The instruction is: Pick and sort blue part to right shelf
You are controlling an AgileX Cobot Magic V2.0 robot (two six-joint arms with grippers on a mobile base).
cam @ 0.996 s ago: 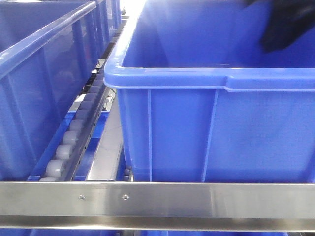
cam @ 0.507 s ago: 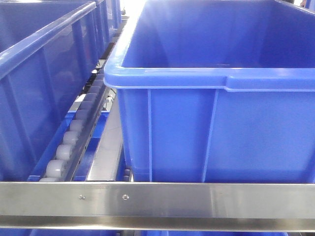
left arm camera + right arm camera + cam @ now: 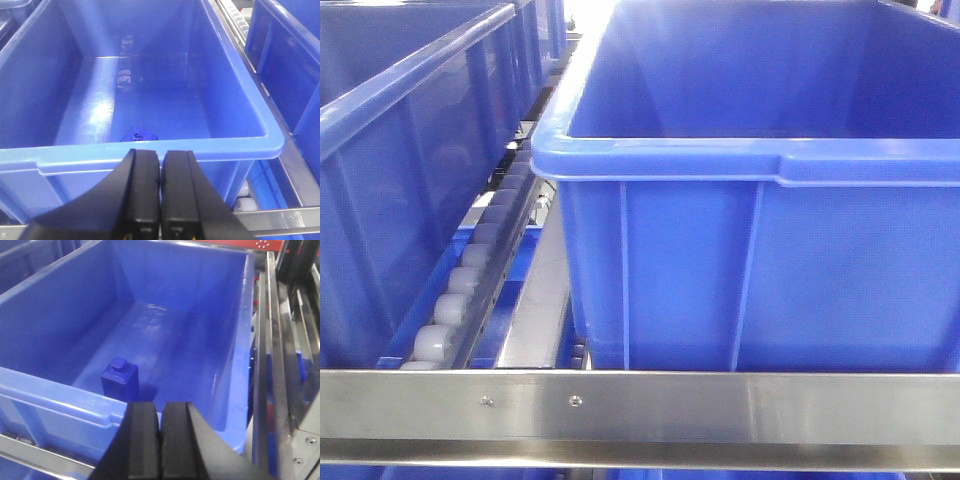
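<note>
No wall, floor or window is shown; every view is filled by the right shelf [image 3: 535, 300], whose grey roller track [image 3: 460, 290] is seen running back between two large blue crates [image 3: 760, 270] behind a brushed steel front rail [image 3: 720, 405]. A white glare [image 3: 595, 15] is seen at the top of the front view, and pale light patches [image 3: 102, 110] are reflected on one crate's floor. Grey steel frame members [image 3: 280, 370] are seen beside another crate, under a red strip [image 3: 225, 244].

Blue crates [image 3: 750, 270], grey rollers [image 3: 450, 305], brushed steel rail [image 3: 720, 405], black end effector [image 3: 160, 440].
</note>
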